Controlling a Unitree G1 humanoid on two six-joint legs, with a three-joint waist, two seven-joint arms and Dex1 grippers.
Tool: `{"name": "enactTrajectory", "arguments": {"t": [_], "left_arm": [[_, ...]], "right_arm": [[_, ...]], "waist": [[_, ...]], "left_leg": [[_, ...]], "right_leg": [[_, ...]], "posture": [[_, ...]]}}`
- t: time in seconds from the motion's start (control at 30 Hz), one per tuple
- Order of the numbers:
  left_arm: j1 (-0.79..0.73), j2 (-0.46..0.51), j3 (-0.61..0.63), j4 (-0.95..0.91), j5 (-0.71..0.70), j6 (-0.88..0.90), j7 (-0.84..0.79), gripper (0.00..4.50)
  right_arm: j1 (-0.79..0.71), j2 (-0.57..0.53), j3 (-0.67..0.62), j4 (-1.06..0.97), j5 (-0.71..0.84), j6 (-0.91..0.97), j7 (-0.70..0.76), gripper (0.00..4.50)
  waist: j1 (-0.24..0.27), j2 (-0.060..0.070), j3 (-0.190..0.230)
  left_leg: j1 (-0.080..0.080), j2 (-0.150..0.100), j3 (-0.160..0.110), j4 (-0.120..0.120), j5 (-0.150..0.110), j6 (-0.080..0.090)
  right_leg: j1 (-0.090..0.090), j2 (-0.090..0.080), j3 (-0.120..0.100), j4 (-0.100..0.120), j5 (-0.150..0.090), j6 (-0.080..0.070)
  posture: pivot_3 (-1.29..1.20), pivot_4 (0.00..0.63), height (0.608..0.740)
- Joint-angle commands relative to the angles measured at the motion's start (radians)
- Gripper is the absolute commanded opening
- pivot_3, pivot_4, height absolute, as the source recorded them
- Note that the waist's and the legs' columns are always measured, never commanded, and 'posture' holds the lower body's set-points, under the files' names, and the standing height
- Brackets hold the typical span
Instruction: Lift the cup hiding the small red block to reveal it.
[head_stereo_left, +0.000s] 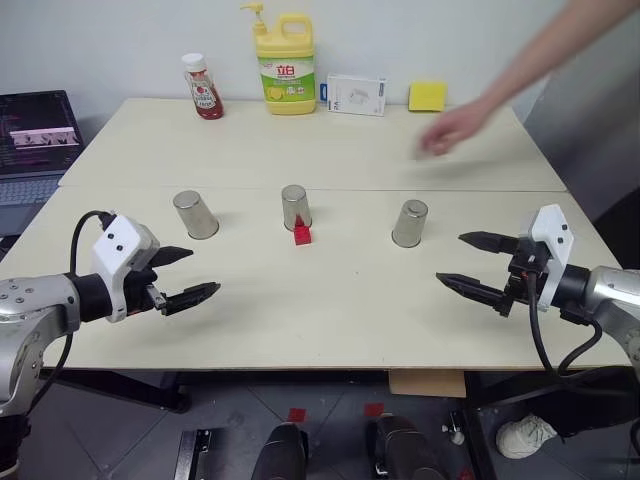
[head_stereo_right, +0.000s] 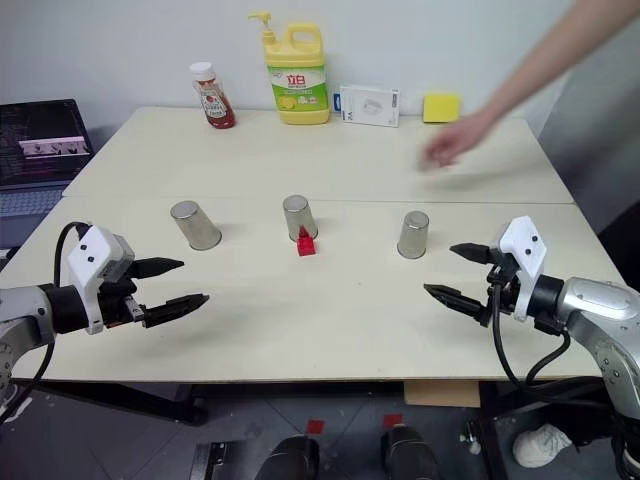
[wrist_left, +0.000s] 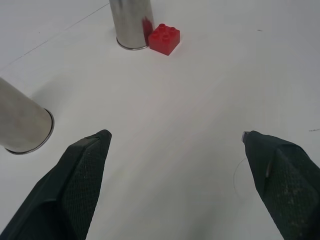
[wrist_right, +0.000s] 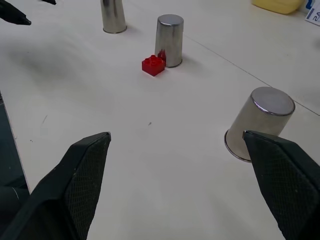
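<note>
- The small red block (head_stereo_left: 302, 235) lies uncovered on the pale surface (head_stereo_left: 340, 310), touching the near foot of the middle cup (head_stereo_left: 295, 207); apparently nothing hides it yet.
- Studded on top, bright red, it stands far lower than the dull steel tumbler.
- Two matching upturned cups (head_stereo_left: 195, 214) (head_stereo_left: 409, 222) flank it in a row.
- Left gripper (head_stereo_left: 183, 277) and right gripper (head_stereo_left: 478, 264) hover near the front edge, jaws spread, empty.
- A person's hand (head_stereo_left: 447, 131) reaches over the far side.
</note>
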Motion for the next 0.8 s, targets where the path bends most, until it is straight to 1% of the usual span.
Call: {"name": "enactTrajectory", "arguments": {"t": [0.03, 0.8], "left_arm": [[-0.003, 0.013, 0.014, -0.013, 0.004, -0.016, -0.002, 4.46], [-0.011, 0.018, 0.008, -0.001, 0.018, -0.02, -0.018, 4.46]], "right_arm": [[-0.019, 0.001, -0.009, -0.026, 0.008, -0.006, -0.008, 4.5], [-0.011, 0.023, 0.002, -0.051, 0.011, -0.002, -0.022, 4.5]], "waist": [[0.0, 0.0, 0.0], [0.0, 0.0, 0.0]], "left_leg": [[0.0, 0.0, 0.0, 0.0, 0.0, 0.0], [0.0, 0.0, 0.0, 0.0, 0.0, 0.0]], "right_leg": [[0.0, 0.0, 0.0, 0.0, 0.0, 0.0], [0.0, 0.0, 0.0, 0.0, 0.0, 0.0]], "posture": [[0.0, 0.15, 0.74], [0.0, 0.15, 0.74]]}}
